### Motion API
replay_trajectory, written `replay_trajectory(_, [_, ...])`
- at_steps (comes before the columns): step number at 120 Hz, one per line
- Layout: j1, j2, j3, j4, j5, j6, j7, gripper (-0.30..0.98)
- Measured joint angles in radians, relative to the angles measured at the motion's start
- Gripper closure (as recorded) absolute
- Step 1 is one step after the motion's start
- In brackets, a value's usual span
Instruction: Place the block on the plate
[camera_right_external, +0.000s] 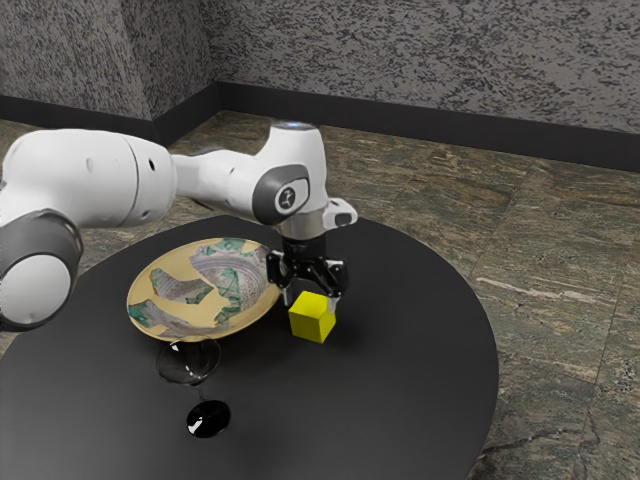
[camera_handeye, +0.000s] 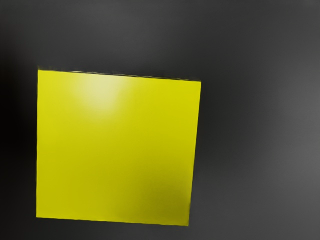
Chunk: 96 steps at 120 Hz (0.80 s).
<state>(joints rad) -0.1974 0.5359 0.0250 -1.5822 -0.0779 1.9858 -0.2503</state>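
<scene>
The yellow block (camera_right_external: 312, 319) is seen beside the plate (camera_right_external: 135, 294), apparently resting on the table (camera_right_external: 410, 380), between the plate's rim and the table's edge toward the exterior view's right. Its faces look flat, its corners are crisp, and a soft sheen is shown on its top in the wrist view. It is judged to be light and stiff, hardly fragile, and perhaps a little slippery if only a corner is caught. A hold is best taken low on two opposite side faces, at mid-width, so that no twist is given as it is lifted. Above it the gripper (camera_right_external: 311, 301) is held pointing down, with its fingers (camera_right_external: 287, 297) spread apart and nothing pinched between them. A little centring over the block, then a straight lowering, seems to be called for. Farther out, the broad patterned plate is set close to the table's edge, and its raised rim would have to be cleared. Near the plate, toward the table's near edge, a stemmed glass (camera_right_external: 208, 420) is stood upright; whether the rim is touched by its bowl cannot be told. It could easily be knocked over by a low swing. Counted, there are one block, one plate, one glass and one round table.
</scene>
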Motion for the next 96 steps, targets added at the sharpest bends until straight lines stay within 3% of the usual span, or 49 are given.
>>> replay_trajectory(22, [-0.001,0.047,0.003,0.010,0.018,0.080,0.046,0.07])
replay_trajectory(28, [-0.001,0.062,0.006,0.018,0.021,0.099,0.056,0.00])
replay_trajectory(45, [0.004,0.072,0.012,0.044,0.025,0.127,0.084,0.07])
replay_trajectory(96, [0.010,0.095,0.013,0.023,0.013,0.154,0.138,0.08])
